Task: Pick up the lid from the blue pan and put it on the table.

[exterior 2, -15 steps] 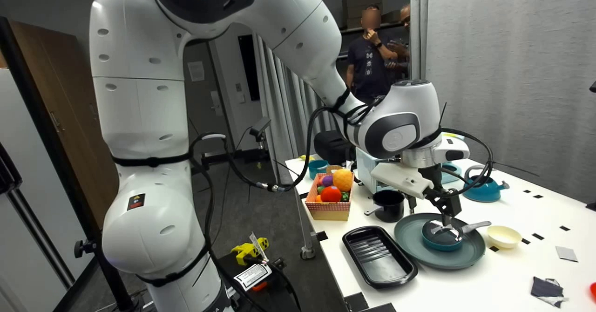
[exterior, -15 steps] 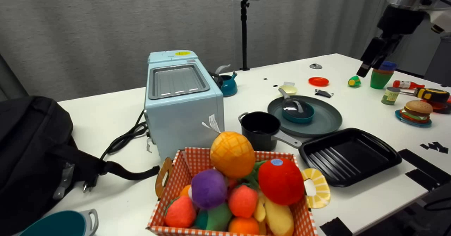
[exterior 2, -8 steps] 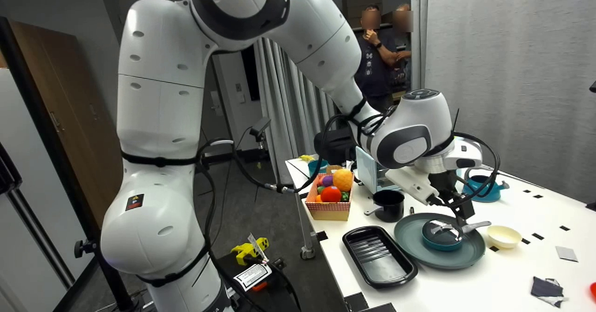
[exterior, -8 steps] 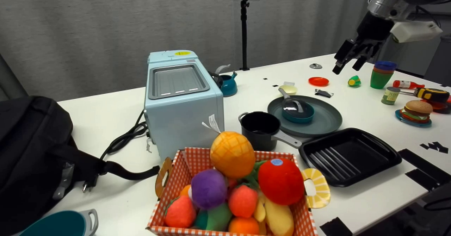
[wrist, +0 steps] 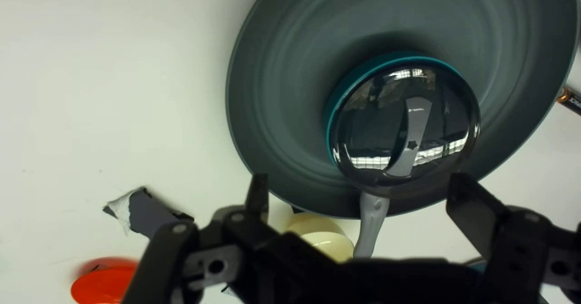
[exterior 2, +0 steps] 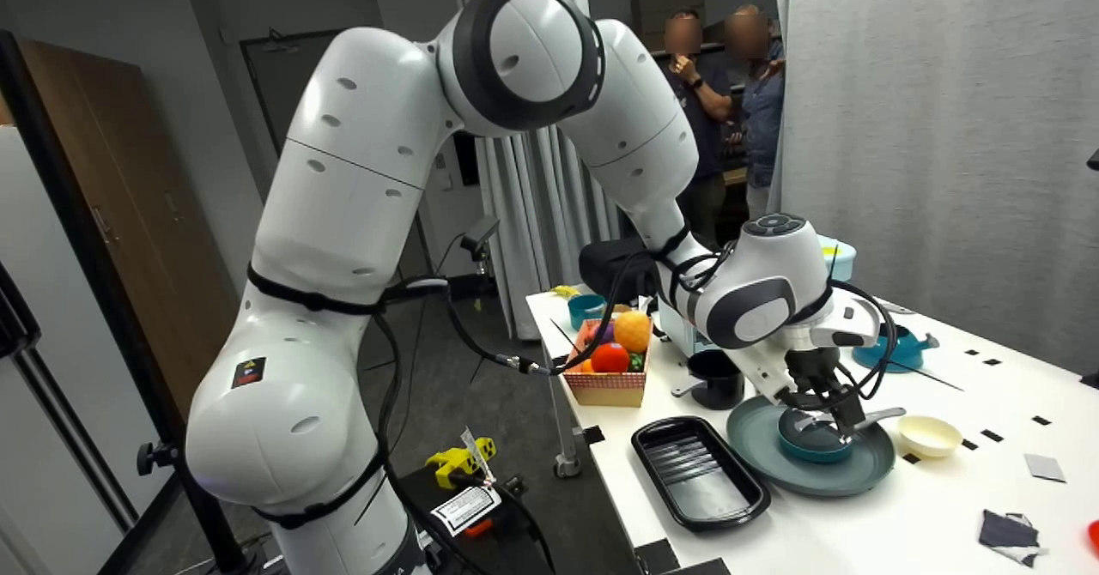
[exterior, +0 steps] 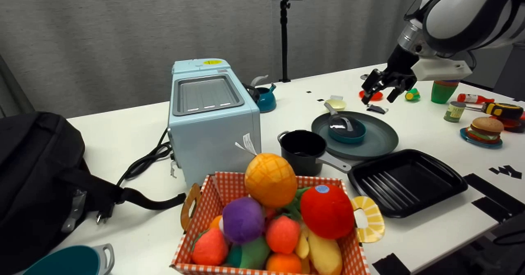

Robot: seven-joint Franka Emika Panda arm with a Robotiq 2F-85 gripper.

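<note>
Evidently, the lid (wrist: 404, 129) is not yet lifted: it is seen resting over the blue pan (exterior: 348, 138), which is set inside the dark round tray (wrist: 281, 90), inward from the robot-side edge of the worktop (exterior 2: 936, 506). Above and apart from it the hand (wrist: 361, 187) is held released, its fingers (wrist: 474, 213) well spread and nothing grasped.

If the hand is lowered straight from here, the pan handle (wrist: 373, 220), shown between the fingers in the wrist view and pointed towards the far edge of the worktop, could be caught and the whole pan dragged or raised along. The lid's handle (wrist: 413, 136) could equally be missed, since it is seen beyond the fingertips. Were the rim pressed instead, the lid might be tipped; were the narrow strip pinched too shallowly, it could be lost in mid-air. At the setting down, if the path is kept low, the grill pan (exterior 2: 700, 472) by the robot-side edge or the cream bowl (exterior 2: 930, 436) towards the far edge could be struck.

As for looks, the lid is dark, round and glossy, perhaps see-through, streaked with bright reflections; across its top a grey strip is fixed, marked with a small dark star-like shape. Whether it is seated squarely cannot be told.
</note>
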